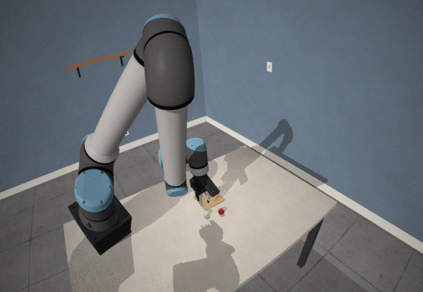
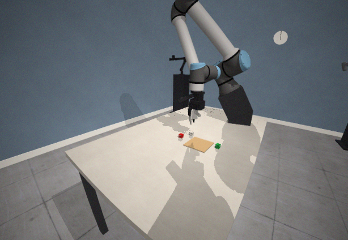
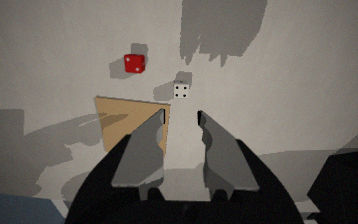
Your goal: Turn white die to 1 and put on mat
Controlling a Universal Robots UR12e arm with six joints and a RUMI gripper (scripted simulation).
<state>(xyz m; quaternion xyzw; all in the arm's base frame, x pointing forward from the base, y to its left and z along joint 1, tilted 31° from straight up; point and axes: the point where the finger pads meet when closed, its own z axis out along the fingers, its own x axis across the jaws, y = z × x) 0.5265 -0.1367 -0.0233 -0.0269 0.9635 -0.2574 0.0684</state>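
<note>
The white die (image 3: 182,90) lies on the table just off the corner of the tan mat (image 3: 132,122), with four pips facing up in the wrist view. It also shows in the top and exterior views (image 1: 207,215) (image 2: 190,133). My gripper (image 3: 181,110) hangs above the table, short of the white die, over the mat's edge. Its fingers are narrowed but apart, with nothing between them. In the exterior view the gripper (image 2: 191,121) is well above the die.
A red die (image 3: 134,63) (image 2: 181,136) lies on the table close to the white die, off the mat. A green die (image 2: 217,146) sits by the mat's (image 2: 198,144) opposite side. The robot base stands at the table's end.
</note>
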